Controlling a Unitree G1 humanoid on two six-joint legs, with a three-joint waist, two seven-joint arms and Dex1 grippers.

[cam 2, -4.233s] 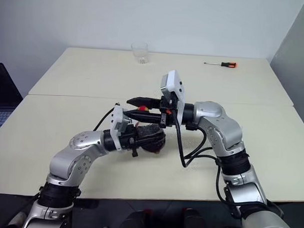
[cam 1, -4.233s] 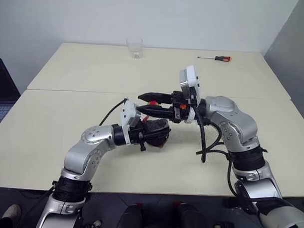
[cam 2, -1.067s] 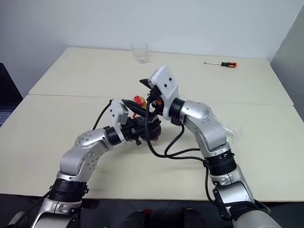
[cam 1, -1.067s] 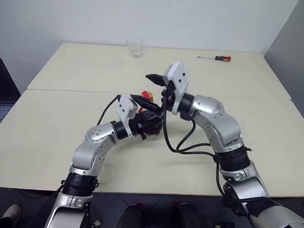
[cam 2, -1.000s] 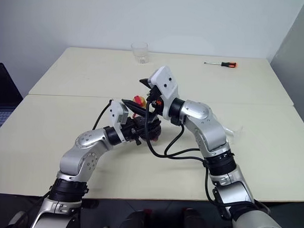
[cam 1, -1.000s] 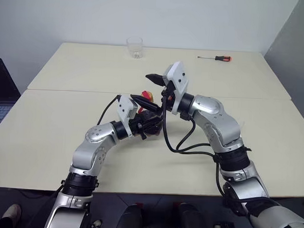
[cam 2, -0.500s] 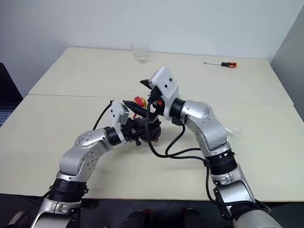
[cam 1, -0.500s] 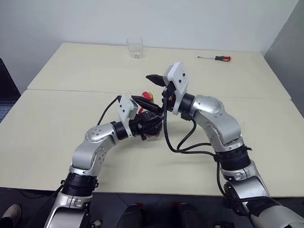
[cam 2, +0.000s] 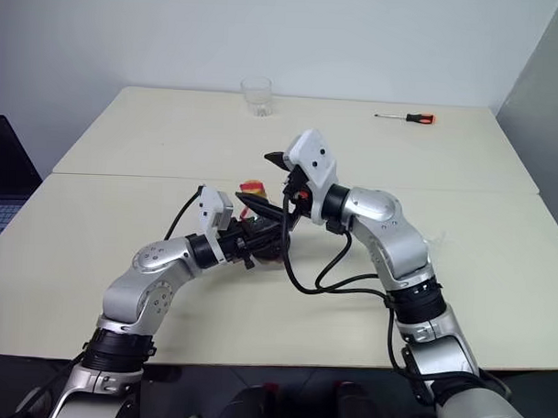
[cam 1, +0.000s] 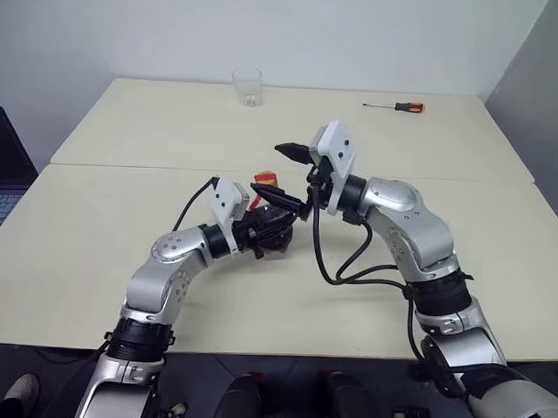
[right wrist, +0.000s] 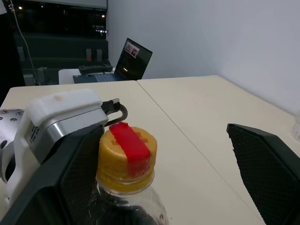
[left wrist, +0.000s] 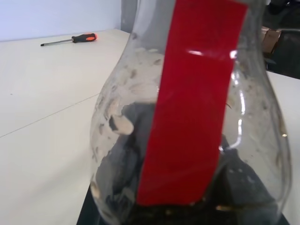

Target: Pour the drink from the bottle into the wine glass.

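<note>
- Your left gripper (cam 1: 277, 212) was shut tight on the bottle (cam 1: 271, 229), holding it by its rounded body just above the near table (cam 1: 94, 258), close to the seam between the two tables.
- The bottle stood roughly upright in that grip, with its yellow cap (right wrist: 126, 149) on and a red tape strip (left wrist: 194, 103) running over the cap and down the side of the clear body.
- The drink (left wrist: 136, 187) sat dark and low in the bottom of the bottle; the clear wall above it looked streaked and spotted.
- Your right gripper (cam 1: 298, 182) had its fingers spread wide and nothing between them. One black finger (cam 1: 290, 152) stood above and beyond the cap, and the other (right wrist: 65, 183) lay close alongside the bottle's neck; I could not tell whether it touched.
- Your right wrist view looked across the cap, which sat between the two spread fingers, nearer one than the other.
- A short clear tumbler (cam 1: 247, 87) stood at the far edge of the far table (cam 1: 172, 123), well apart from both arms.
- A screwdriver (cam 1: 393, 106) with a red and black handle lay at the far right of that table.
- An open laptop (right wrist: 130, 60) sat on a separate surface off to your left.
</note>
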